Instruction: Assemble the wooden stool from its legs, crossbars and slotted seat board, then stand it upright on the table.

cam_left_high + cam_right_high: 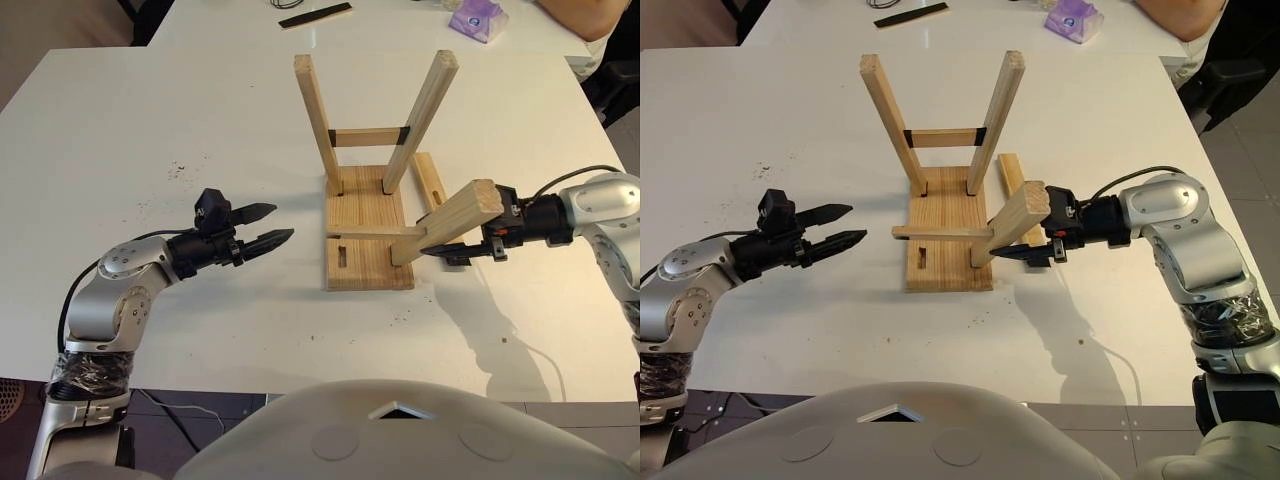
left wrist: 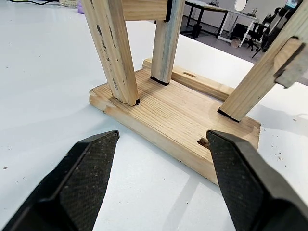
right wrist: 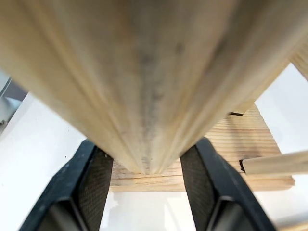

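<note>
The slotted seat board [image 1: 368, 222] lies flat on the white table. Two legs [image 1: 318, 120] [image 1: 420, 118] stand in its far slots, joined by a crossbar [image 1: 368, 137] with black ends. My right gripper [image 1: 452, 250] is shut on a third leg [image 1: 450, 220], which leans with its foot at the board's near right slot [image 2: 226, 113]; a thin crossbar [image 1: 365, 233] sticks out of that leg to the left over the board. In the right wrist view the leg [image 3: 144, 72] sits between the fingers [image 3: 91, 178]. My left gripper [image 1: 268, 226] hangs open just left of the board, holding nothing.
A loose slotted wooden piece [image 1: 430, 180] lies against the board's right side. A black strip [image 1: 315, 14] and a purple packet [image 1: 477, 18] lie at the far edge. A cable [image 1: 540, 360] trails near the right arm. Dark specks dot the table [image 1: 180, 170].
</note>
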### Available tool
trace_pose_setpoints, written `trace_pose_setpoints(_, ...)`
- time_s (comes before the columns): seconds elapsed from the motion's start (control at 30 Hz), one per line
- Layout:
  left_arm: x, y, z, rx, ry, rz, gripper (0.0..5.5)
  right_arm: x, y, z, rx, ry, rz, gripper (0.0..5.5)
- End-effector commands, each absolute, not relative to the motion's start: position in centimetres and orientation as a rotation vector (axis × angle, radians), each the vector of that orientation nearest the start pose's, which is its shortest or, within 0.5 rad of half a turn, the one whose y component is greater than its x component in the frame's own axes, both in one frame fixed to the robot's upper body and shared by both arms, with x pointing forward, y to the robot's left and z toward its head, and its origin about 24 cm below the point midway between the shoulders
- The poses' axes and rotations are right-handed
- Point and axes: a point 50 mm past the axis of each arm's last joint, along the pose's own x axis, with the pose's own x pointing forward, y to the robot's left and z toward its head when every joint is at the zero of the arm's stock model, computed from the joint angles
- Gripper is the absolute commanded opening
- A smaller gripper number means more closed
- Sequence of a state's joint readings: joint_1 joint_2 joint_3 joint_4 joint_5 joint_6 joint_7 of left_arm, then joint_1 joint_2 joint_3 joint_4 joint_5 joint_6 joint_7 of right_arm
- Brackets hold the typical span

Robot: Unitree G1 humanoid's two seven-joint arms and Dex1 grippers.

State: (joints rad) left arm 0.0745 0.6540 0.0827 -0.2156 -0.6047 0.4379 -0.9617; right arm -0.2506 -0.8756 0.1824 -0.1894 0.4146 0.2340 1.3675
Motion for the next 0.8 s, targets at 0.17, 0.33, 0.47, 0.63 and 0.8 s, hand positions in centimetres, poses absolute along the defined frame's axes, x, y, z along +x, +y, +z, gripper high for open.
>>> trace_pose_setpoints(0.17, 22.1, 21.3, 8.2, -0.054, 0.292, -0.986, 3.37, 23.1, -18.7, 7.1, -0.472, 0.596, 1.608, 2.03)
trace_pose_setpoints(0.33, 21.8, 21.2, 7.9, -0.058, 0.289, -0.974, 3.37, 23.8, -17.6, 9.9, -0.451, 0.434, 1.55, 2.83)
trace_pose_setpoints(0.47, 21.6, 21.2, 7.6, -0.062, 0.287, -0.961, 3.37, 24.2, -18.1, 10.3, -0.51, 0.42, 1.447, 3.15)
trace_pose_setpoints(0.63, 20.9, 21.2, 7.3, -0.063, 0.288, -0.943, 3.37, 23.2, -21.0, 10.6, -0.587, 0.447, 1.309, 3.15)
trace_pose_setpoints(0.8, 20.2, 21.5, 7.0, -0.064, 0.295, -0.882, 3.37, 19.5, -22.0, 8.9, -0.646, 0.448, 0.996, 3.96)
